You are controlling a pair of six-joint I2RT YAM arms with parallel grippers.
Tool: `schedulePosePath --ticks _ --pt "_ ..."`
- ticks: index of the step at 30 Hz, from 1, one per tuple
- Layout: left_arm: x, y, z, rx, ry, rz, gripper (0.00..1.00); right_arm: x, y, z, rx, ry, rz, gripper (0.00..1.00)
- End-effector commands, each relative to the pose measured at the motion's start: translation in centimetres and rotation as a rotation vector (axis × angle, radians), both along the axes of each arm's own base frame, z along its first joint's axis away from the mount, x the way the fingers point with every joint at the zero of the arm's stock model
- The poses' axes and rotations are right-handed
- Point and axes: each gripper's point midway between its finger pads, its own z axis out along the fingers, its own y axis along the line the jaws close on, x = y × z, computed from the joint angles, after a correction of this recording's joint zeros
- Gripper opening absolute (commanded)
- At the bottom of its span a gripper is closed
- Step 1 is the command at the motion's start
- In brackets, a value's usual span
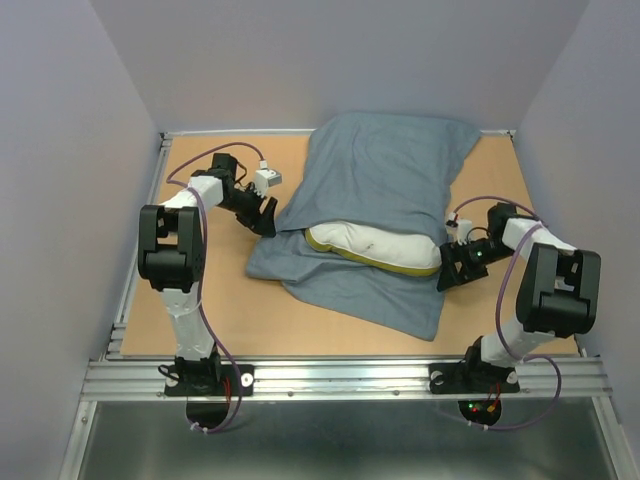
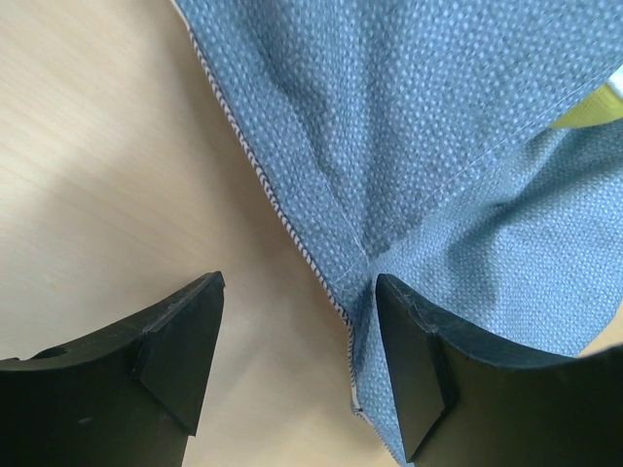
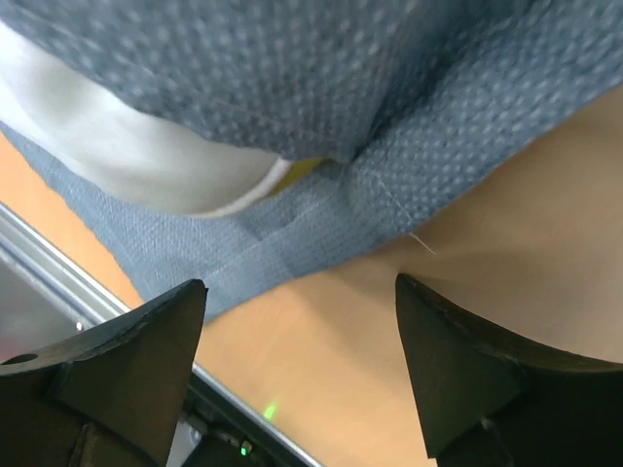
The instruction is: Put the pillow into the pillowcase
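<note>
Pillow [image 1: 385, 250] lying mostly inside the pillowcase [image 1: 385, 165], with both of my pincers open and holding nothing.

From overhead I see the slate-blue pillowcase spread across the middle and far part of the wooden table [image 1: 200, 300]. The pillow's white near edge, trimmed in yellow, pokes out of the case's open mouth and rests on the lower flap. My left gripper [image 1: 265, 215] sits at the left corner of that mouth. Its wrist camera shows the jaws well apart, with the stitched cloth edge touching the right-hand finger but not pinched. My right gripper [image 1: 450, 270] sits just beside the right corner, jaws wide, with bare table and cloth below them.
</note>
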Motion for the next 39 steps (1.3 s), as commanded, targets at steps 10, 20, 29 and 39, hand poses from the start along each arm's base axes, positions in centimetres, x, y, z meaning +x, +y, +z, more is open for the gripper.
schedulePosePath --ticks 10,20,29,39 --pt "1.5 -2.0 -0.1 -0.112 -0.102 -0.117 0.77 4.6 1.7 -3.0 0.088 -0.127 -0.032 0.65" --pt "-5.0 -3.4 0.1 -0.187 0.043 -0.301 0.17 4.5 2.5 3.5 0.123 -0.296 0.048 0.01" --pt "-1.5 -3.6 21.6 -0.485 -0.321 -0.177 0.0 7.4 1.6 22.2 0.08 -0.755 -0.043 0.01" --pt "-2.1 -3.6 27.0 -0.583 -0.426 -0.056 0.0 8.7 4.1 27.6 0.29 -0.766 -0.035 0.62"
